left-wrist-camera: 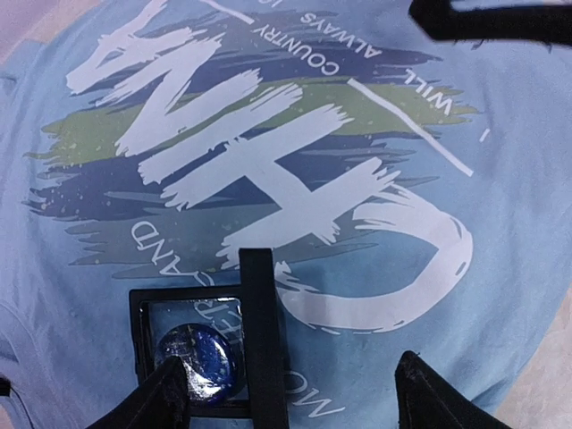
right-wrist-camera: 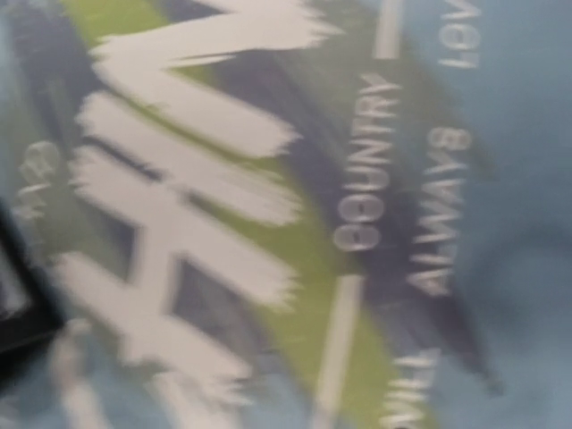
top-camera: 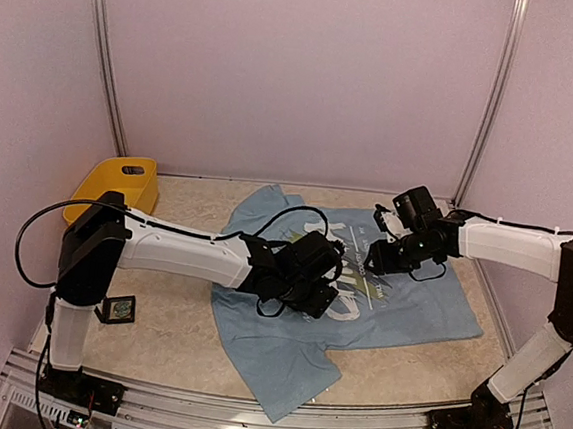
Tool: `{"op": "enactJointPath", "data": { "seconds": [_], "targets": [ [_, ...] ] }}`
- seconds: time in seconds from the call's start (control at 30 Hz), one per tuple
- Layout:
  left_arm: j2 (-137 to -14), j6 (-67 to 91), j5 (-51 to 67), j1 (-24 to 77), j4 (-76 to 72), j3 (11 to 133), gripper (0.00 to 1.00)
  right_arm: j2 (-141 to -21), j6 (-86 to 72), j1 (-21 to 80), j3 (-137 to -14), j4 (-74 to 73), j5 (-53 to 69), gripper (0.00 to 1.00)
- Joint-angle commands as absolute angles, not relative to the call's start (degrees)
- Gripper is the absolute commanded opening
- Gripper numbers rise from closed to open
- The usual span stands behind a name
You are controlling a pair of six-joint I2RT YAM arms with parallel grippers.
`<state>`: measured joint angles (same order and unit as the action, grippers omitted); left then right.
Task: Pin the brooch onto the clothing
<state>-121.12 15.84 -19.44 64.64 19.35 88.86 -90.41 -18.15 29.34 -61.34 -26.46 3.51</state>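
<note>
Your left hand (left-wrist-camera: 295, 398) is spread wide right now, both fingertips (left-wrist-camera: 436, 400) poking in from the bottom of the left wrist view with a big gap between them. It's not gripping anything. Sitting in that gap, over toward the left finger, is a square black frame (left-wrist-camera: 143, 308) with the brooch (left-wrist-camera: 198, 356) inside it, a round, shiny blue one. A black strip (left-wrist-camera: 261, 331) runs across the frame just beside the brooch. That left fingertip overlaps the frame's lower corner, though you can't really tell if it's touching.

All of that is lying on the light blue T-shirt (top-camera: 409, 306), right at the lower edge of the chest print, just below the big white "CHINA" letters and the green and dark streaks. The shirt is spread out flat-ish on the table (top-camera: 176, 335), between the two arms.

Your right hand (top-camera: 375, 257) hangs low over the print from the other side. Its wrist view is just blurry lettering, so wide or narrow, I can't tell.

Further out, there's a yellow bin (top-camera: 118, 185) at the back left corner and a small dark square thing (top-camera: 118, 308) on the table by the left arm's base.
</note>
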Motion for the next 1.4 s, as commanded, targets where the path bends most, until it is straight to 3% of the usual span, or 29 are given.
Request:
{"op": "enactJointPath", "data": {
  "seconds": [0.0,0.2,0.4,0.9,1.37],
  "targets": [
    [-110.04,14.10,-16.48,63.46,15.71,86.97,0.77,-85.93,-26.59,35.89,-60.54,-24.02,1.51,0.50],
    [-93.20,21.81,-15.80,55.71,7.49,72.15,0.81,-86.16,-36.63,47.25,-58.48,-18.33,-5.72,0.78],
    [-85.76,28.33,-18.87,49.17,8.52,62.25,0.81,-93.28,-39.18,51.31,-64.16,-25.18,-9.85,0.85],
    [-89.49,25.99,-18.30,50.10,8.90,62.16,0.82,-106.61,-36.59,54.07,-76.25,-32.52,-13.03,0.87],
    [-90.92,24.73,-18.19,50.10,9.40,62.94,0.82,-107.13,-35.95,55.81,-77.22,-34.81,-16.28,0.66]
  ]
}}
